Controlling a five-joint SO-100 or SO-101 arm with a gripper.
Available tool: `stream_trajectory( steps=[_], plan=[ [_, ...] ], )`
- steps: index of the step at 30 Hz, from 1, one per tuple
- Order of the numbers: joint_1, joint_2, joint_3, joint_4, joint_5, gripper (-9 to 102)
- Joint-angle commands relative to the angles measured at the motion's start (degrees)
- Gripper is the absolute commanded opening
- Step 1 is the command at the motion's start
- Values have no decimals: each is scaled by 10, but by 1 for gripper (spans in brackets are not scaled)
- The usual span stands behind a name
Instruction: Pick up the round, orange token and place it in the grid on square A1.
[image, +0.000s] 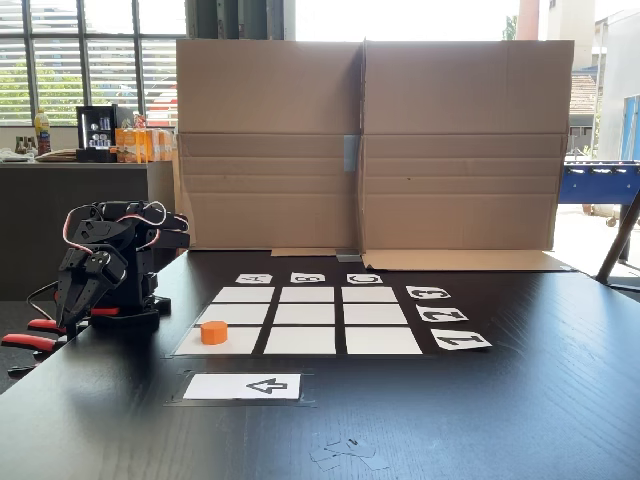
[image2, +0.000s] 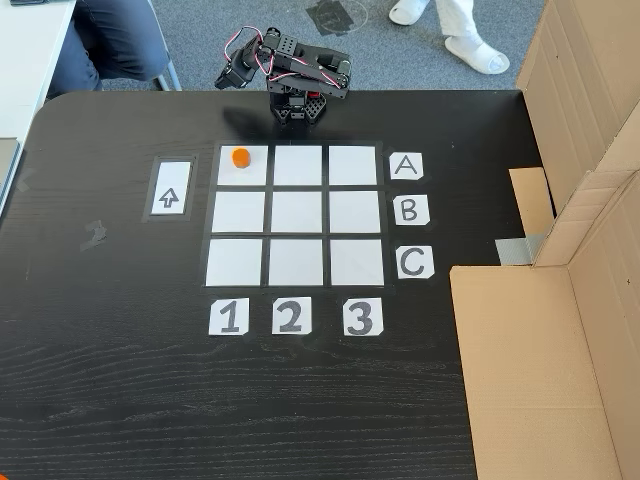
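Token (image2: 240, 157) on A1 (image2: 243, 176), grid's (image2: 296, 265) 11 o'clock corner: placement looks done. Arm folded at 12 o'clock; claw (image2: 226, 78) empty, opening unclear.

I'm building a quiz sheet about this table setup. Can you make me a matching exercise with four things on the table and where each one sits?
Things:
1. orange token
2. arrow card
3. robot arm
4. cardboard sheet

Places, as the view from above shows them:
a. folded up at the table's top edge, above the grid
b. left of the grid, apart from it
c. on the corner cell in row A, column 1
d. over the table's right side, past the letter labels

Pairs: 1-c, 2-b, 3-a, 4-d
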Motion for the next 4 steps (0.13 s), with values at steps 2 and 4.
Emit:
stream_trajectory(
  steps=[2,4],
  plan=[
    [-5,1,2,2,-3,-1],
    [-5,1,2,2,-3,-1]
  ],
)
